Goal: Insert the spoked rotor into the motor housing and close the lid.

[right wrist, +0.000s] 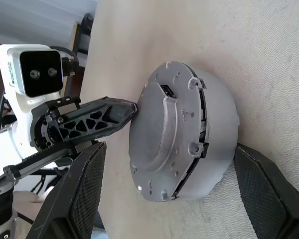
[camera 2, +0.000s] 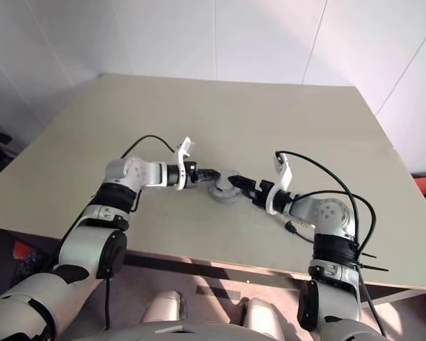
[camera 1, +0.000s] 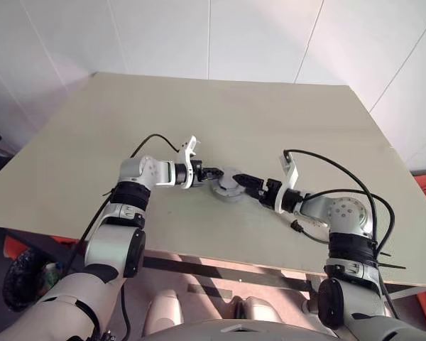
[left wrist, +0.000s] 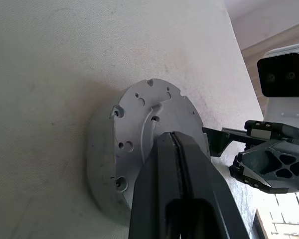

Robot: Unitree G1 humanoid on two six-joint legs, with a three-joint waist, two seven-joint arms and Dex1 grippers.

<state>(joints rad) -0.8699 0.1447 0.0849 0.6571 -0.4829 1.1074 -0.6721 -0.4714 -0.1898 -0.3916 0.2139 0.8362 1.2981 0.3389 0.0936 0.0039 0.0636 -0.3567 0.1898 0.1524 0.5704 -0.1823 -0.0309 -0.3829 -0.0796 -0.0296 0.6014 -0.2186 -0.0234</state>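
Observation:
The motor housing point(right wrist: 218, 112) stands in the middle of the table, a round grey cup. The lid point(right wrist: 157, 132) lies over it, plain grey face outward, with a thin dark gap showing along one side of its rim. The spoked rotor is hidden. My left gripper point(camera 1: 215, 173) is shut, and its tip point(right wrist: 131, 107) touches the lid's edge. In the left wrist view the shut fingers point(left wrist: 175, 164) lie over the lid point(left wrist: 144, 112). My right gripper point(camera 1: 246, 183) is open. Its two fingers point(right wrist: 84, 191) stand on either side of the housing, apart from it.
The beige table point(camera 1: 270, 121) stretches out around the housing, with its front edge near my arms. White walls rise behind it. A black cable point(camera 1: 341, 174) loops over my right arm.

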